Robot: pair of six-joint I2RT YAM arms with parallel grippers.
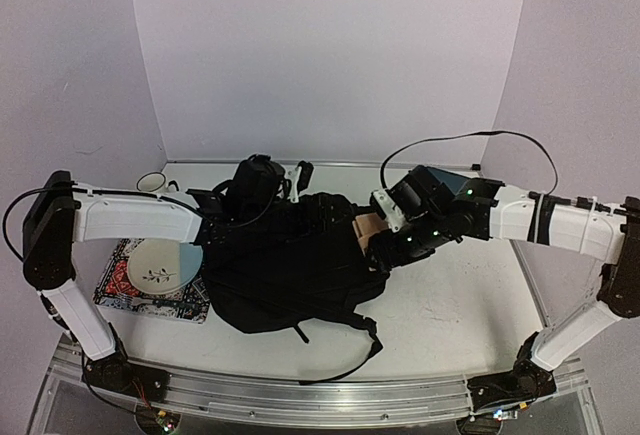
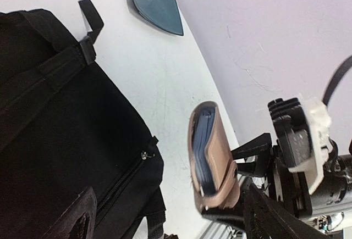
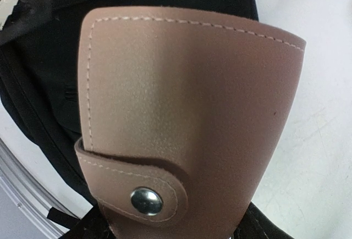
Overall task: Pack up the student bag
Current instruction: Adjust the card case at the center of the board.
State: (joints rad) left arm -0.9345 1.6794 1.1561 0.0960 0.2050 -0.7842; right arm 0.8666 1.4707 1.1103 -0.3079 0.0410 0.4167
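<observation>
The student bag (image 1: 285, 275) is a large black backpack lying flat mid-table, and it also shows in the left wrist view (image 2: 55, 140) with a shut zipper (image 2: 118, 181). My right gripper (image 1: 388, 235) is shut on a tan leather case (image 1: 366, 227) with a snap strap, holding it at the bag's right edge. The case fills the right wrist view (image 3: 181, 101), above the bag (image 3: 44, 74). In the left wrist view the case (image 2: 214, 156) shows blue contents inside. My left gripper (image 1: 298, 173) sits at the bag's far edge, open and empty, with one finger (image 2: 82, 220) over the bag.
A plate (image 1: 150, 270) lies on a patterned mat (image 1: 130, 300) at the left, with a white cup (image 1: 150, 183) behind it. A dark blue-grey tray (image 2: 157, 5) lies by the back wall. The bag's shoulder strap (image 1: 345, 340) trails toward the near edge.
</observation>
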